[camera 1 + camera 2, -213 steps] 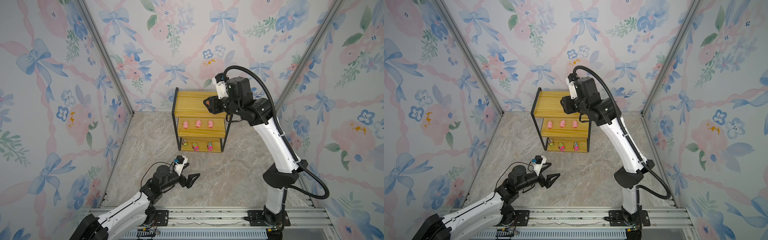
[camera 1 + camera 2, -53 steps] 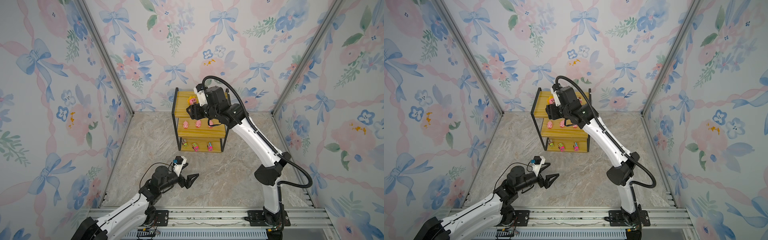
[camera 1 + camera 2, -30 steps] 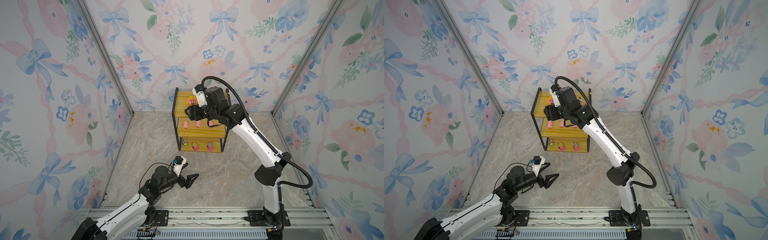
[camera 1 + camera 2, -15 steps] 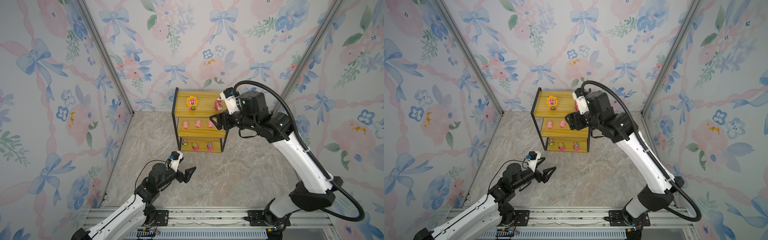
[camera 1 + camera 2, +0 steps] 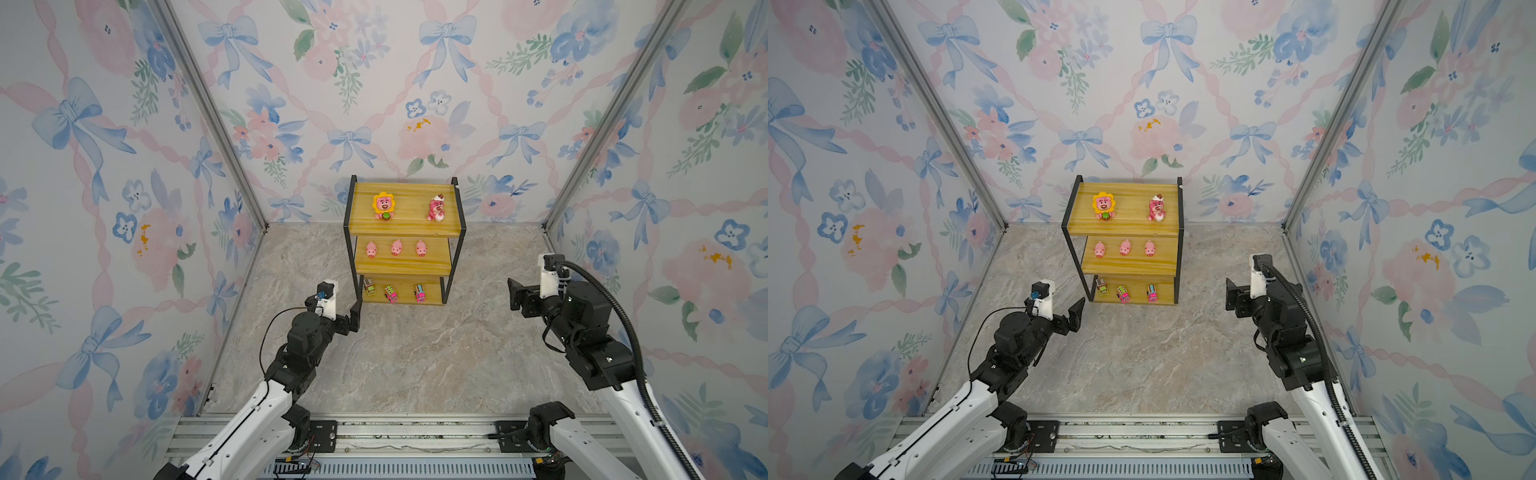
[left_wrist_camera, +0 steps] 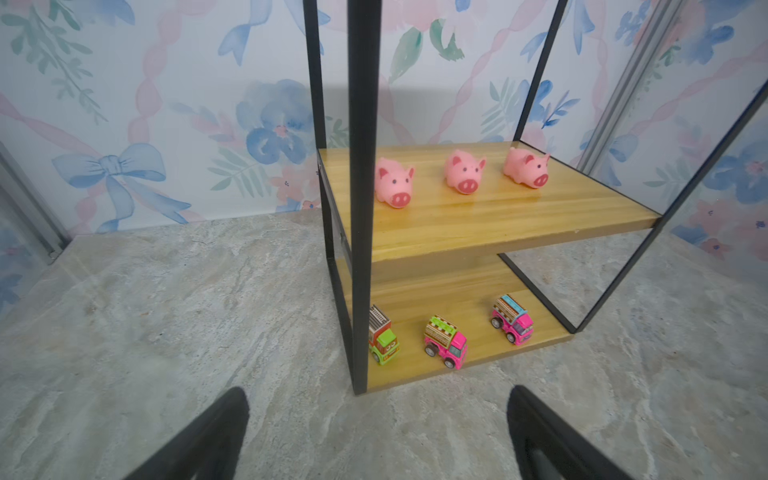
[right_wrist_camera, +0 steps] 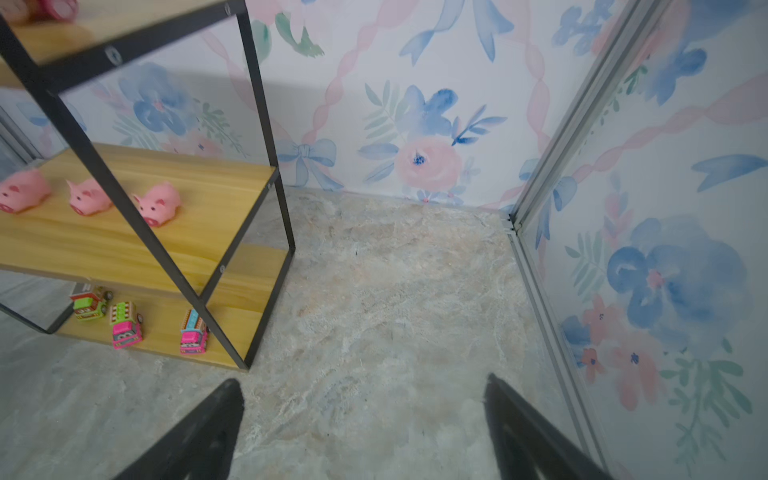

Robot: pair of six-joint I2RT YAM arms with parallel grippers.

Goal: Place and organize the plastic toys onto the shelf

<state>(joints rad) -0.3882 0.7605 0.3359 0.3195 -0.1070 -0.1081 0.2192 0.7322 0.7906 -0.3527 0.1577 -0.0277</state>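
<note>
The shelf (image 5: 405, 218) stands at the back of the floor in both top views. On its top board stand a sunflower bear (image 5: 384, 205) and a second pink bear (image 5: 435, 208). Three pink pigs (image 6: 463, 172) line the middle board and three toy vehicles (image 6: 445, 340) the bottom board. My left gripper (image 6: 376, 415) is open and empty, well above the floor just before the shelf's front left post (image 6: 361, 208). My right gripper (image 7: 361, 399) is open and empty too, over bare floor to the right of the shelf (image 7: 124, 245).
Flowered walls close in the marble floor (image 5: 399, 353) on three sides, with metal corner posts (image 5: 582, 141) at the back. The right wall (image 7: 665, 249) lies close beside my right gripper. The arms' base rail (image 5: 395, 436) runs along the front edge.
My right arm has pulled back from the shelf's top to the right front, its jaws opening, leaving both bears standing there. My left gripper has moved forward toward the shelf's front left post.
</note>
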